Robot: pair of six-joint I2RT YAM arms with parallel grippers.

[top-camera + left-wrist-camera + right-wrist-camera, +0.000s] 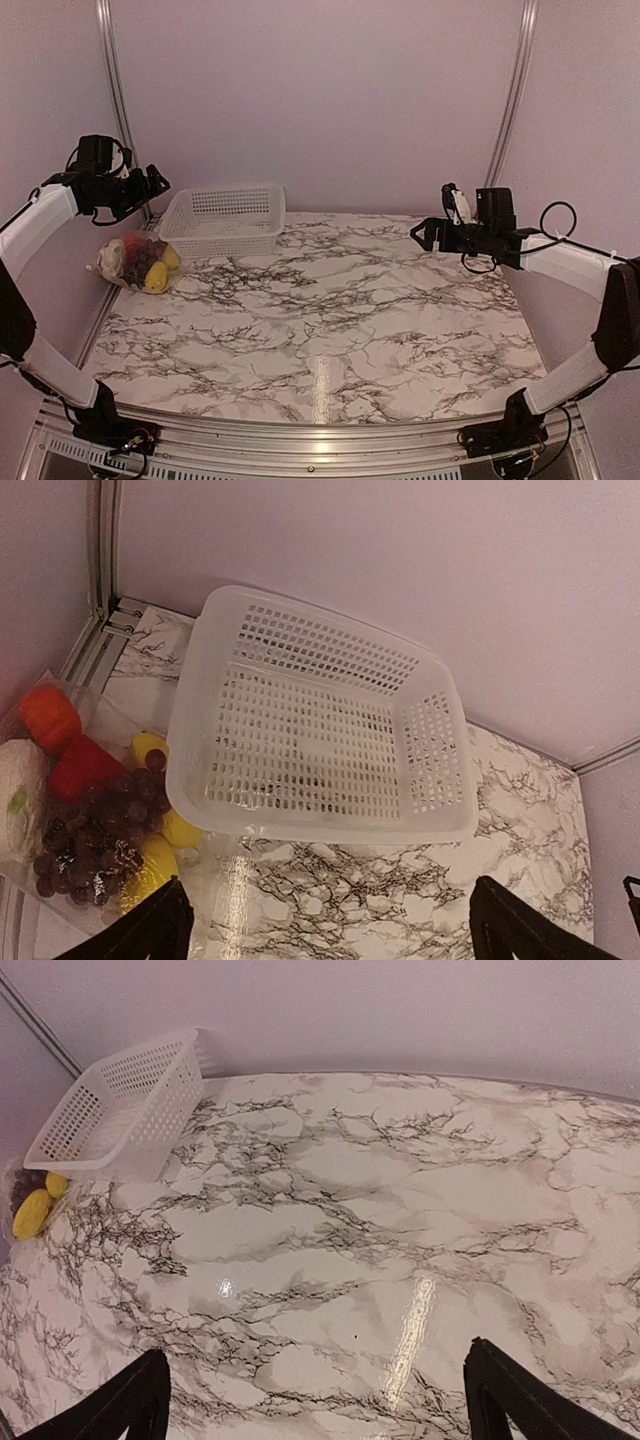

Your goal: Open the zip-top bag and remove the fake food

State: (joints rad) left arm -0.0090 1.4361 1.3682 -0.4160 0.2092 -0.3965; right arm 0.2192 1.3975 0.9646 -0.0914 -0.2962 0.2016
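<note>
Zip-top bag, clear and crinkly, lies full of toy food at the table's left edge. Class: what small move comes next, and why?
Probably lower the open left gripper toward the clear crinkly zip-top bag: it hovers nearest it, and the plastic toy food is all inside.

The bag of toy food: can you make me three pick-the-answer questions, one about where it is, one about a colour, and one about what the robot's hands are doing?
1. Where is the zip-top bag?
A. At the far left of the table, beside the white mesh basket
B. Inside the basket
C. In the middle of the table

2. What colour are the grapes in the bag?
A. Green
B. Dark purple
C. White

3. The left gripper and right gripper are:
A. Shut on the bag
B. Shut on the basket
C. Open, holding nothing

Answers:
1 A, the top view shows it next to the basket.
2 B, the left wrist view shows a dark purple bunch.
3 C, both hang above the table, jaws apart, nothing between them.
</note>
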